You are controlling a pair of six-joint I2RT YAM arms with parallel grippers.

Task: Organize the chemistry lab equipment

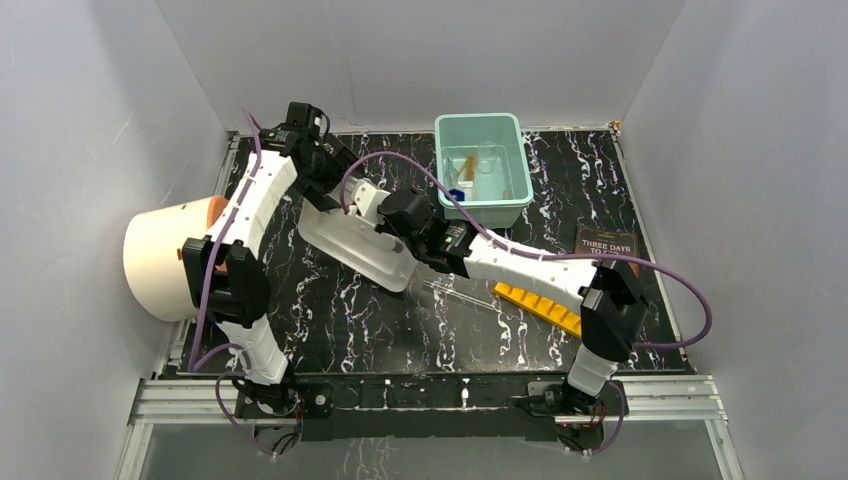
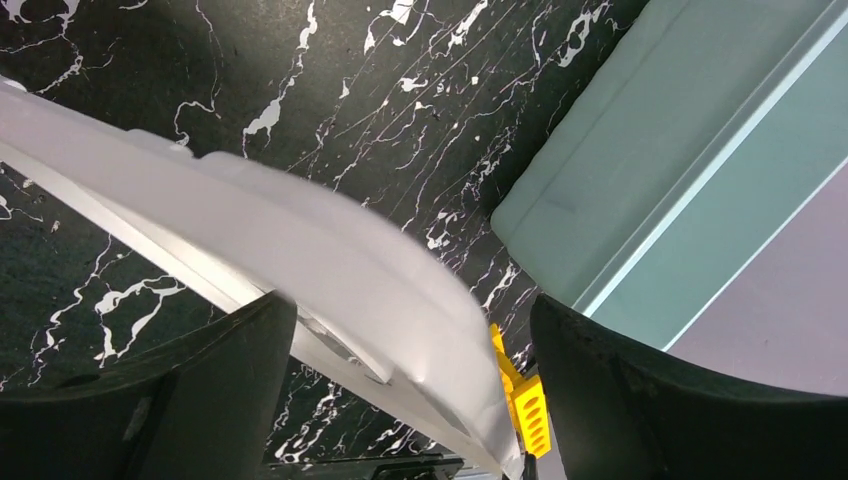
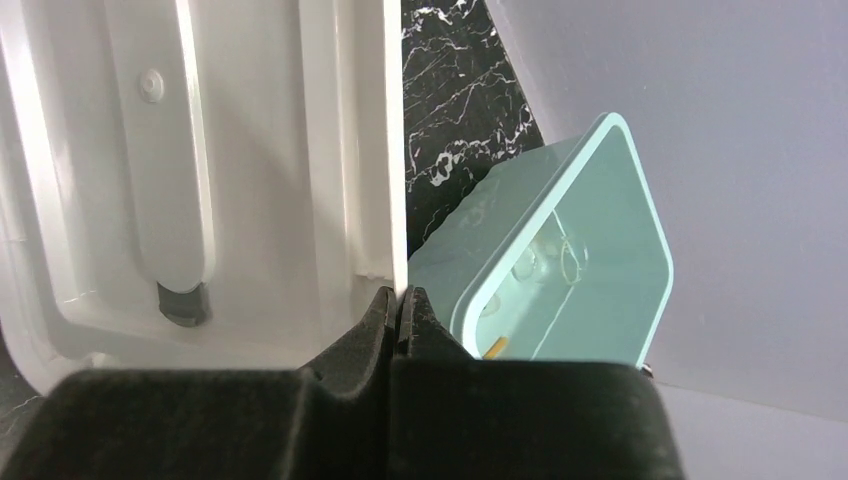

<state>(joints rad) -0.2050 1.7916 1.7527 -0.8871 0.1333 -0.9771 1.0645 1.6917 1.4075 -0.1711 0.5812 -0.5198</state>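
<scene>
A teal bin [image 1: 480,168] at the back holds a clear beaker [image 1: 487,158], a cork-brown stick [image 1: 468,165] and a blue cap [image 1: 456,194]. A thin glass rod [image 1: 455,292] and the yellow holed rack [image 1: 540,305] lie on the table. My right gripper [image 1: 378,208] is shut on the rim of a white plastic lid [image 1: 355,245] and holds it tilted; the pinch shows in the right wrist view [image 3: 402,297]. My left gripper [image 1: 335,185] is open, its jaws straddling the lid [image 2: 300,250]. The funnel, scissors and bag are not visible.
A big white drum with an orange face [image 1: 170,260] lies at the left edge. A dark-covered book [image 1: 607,242] lies at the right, beyond the rack. Grey walls close in the black marbled table [image 1: 330,320] on three sides.
</scene>
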